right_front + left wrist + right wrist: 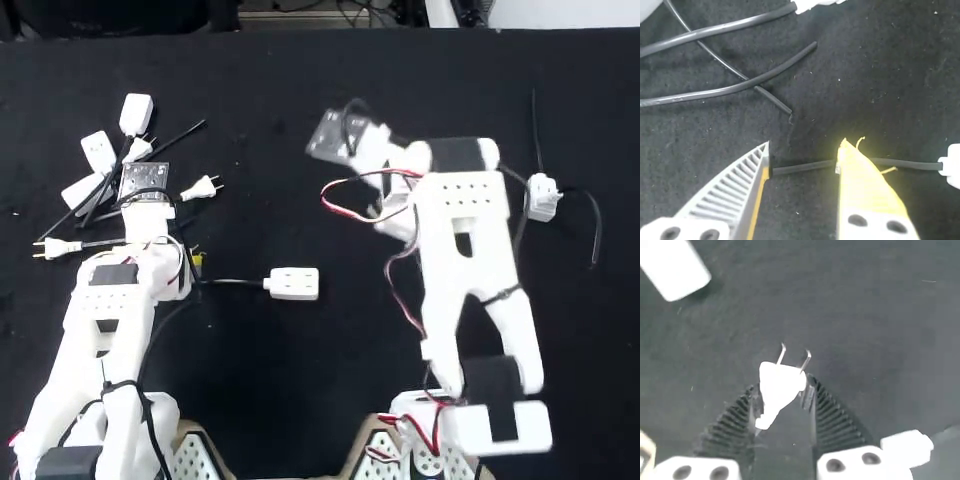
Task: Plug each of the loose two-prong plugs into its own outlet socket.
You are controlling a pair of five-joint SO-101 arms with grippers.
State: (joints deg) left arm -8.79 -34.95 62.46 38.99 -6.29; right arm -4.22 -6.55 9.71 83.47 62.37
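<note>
Right gripper (782, 386) pinching white two-prong plug (778, 380) at far centre, prongs outward; left gripper (805, 145) spread astride black cord (802, 166). Mid-carry, apparently; next, needs prongs aligned with outlet socket (292, 283) nearer centre.

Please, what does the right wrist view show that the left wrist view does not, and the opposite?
Right wrist view: the right fingers shut on a white two-prong plug, prongs pointing away from the arm; a white block lies farther off. Left wrist view: the left fingers, open, on either side of a thin black cord, with more black cords crossing beyond. Both: the black table underneath.
</note>
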